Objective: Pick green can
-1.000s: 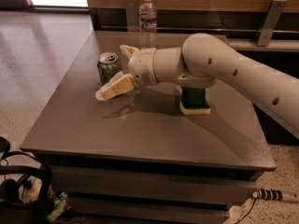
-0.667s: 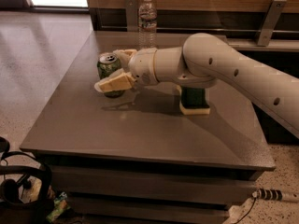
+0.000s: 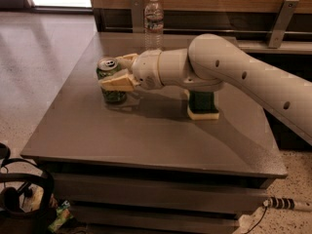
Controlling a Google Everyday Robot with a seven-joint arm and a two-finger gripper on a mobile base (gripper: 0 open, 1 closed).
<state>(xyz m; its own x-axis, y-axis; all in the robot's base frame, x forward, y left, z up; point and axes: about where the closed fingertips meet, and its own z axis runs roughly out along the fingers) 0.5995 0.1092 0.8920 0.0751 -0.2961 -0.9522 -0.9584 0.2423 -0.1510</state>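
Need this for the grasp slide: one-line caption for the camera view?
Arm's pincer at the upright green can on the grey table; sponge and water bottle nearby.

Gripper [image 3: 115,72], a second ago just beside the green can [image 3: 113,95], now around it.

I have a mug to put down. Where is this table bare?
Widest: the front strip of the table, between the front edge and the green can and sponge. Also the left margin beside the can. Crowded: mid-table, where the gripper is at the can and the arm crosses above the sponge; the water bottle stands at the back.
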